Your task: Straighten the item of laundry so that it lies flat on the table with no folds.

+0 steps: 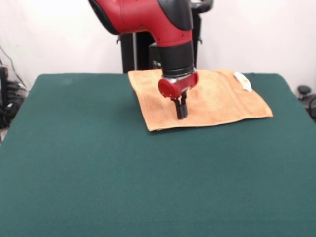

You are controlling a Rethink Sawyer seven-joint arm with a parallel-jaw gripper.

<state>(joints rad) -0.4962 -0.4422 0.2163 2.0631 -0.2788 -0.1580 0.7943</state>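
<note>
The green bench (123, 173) fills the near part of the scene, bare up to the towel (217, 101), which lies spread at the far side, right of centre, its white tag (242, 81) at the far right edge. The gripper (180, 112) hangs over the towel's near edge, jaws closed together, nothing seen between them.

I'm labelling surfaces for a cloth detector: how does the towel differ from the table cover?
The towel is orange-tan; the table cover is dark green. The towel is small and sits toward the far side, while the cover spans the whole tabletop. The towel shows woven bands and a white tag; the cover looks plain. Both lie flat, and both are cloth.
</note>
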